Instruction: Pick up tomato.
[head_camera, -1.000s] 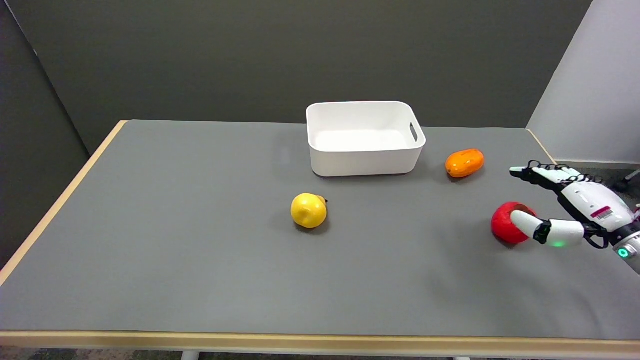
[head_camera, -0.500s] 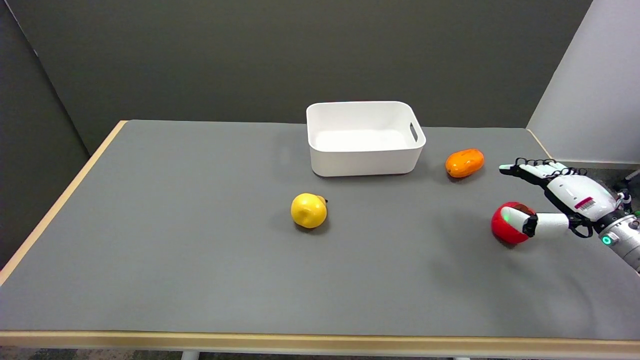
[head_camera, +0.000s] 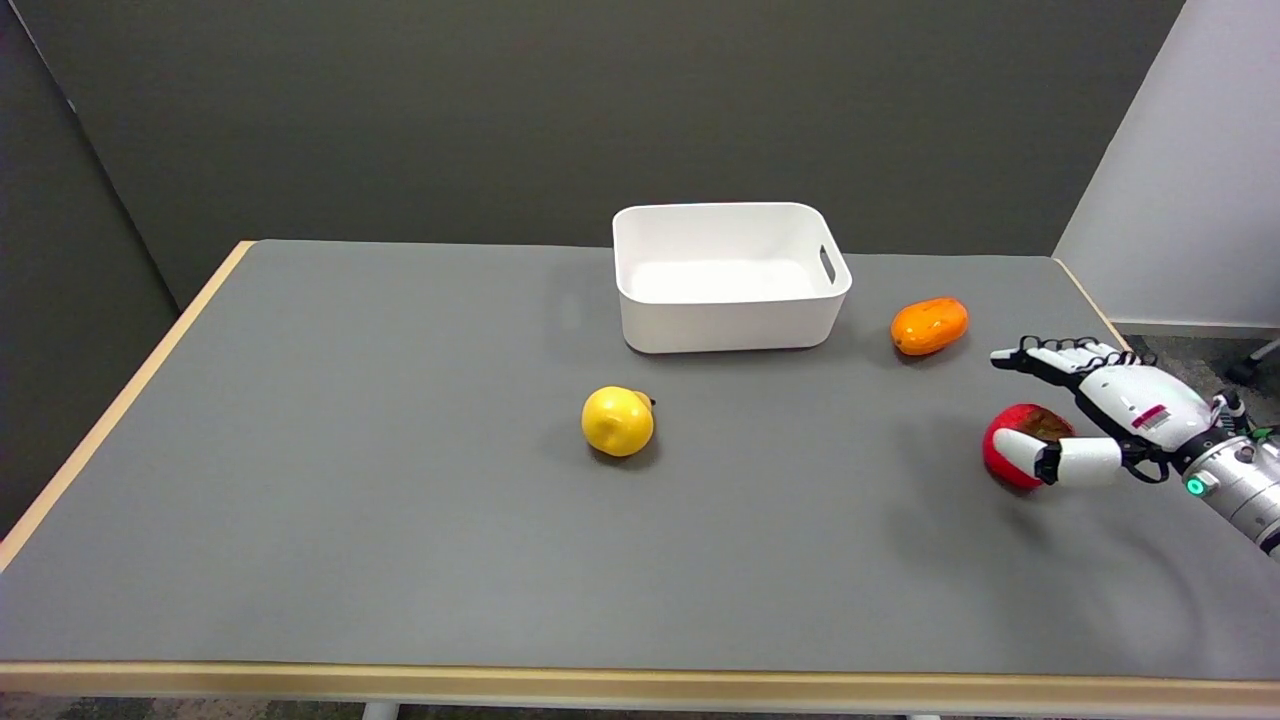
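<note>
Grey matting covers your table (head_camera: 400, 520), where the tomato (head_camera: 1010, 452) sits well right of the white bin (head_camera: 728, 320) and nearer you, your right hand (head_camera: 1110, 420) spread open around it, thumb across its front, fingers (head_camera: 1040, 355) reaching past it, nothing gripped.

On the worktop (head_camera: 400, 520) the tub (head_camera: 730, 275) stands at the back, the mango (head_camera: 929, 325) just right of it. The pear (head_camera: 618, 421) lies nearer, left of centre. The tomato (head_camera: 1012, 452) sits far right, the right hand (head_camera: 1110, 415) over it.
</note>
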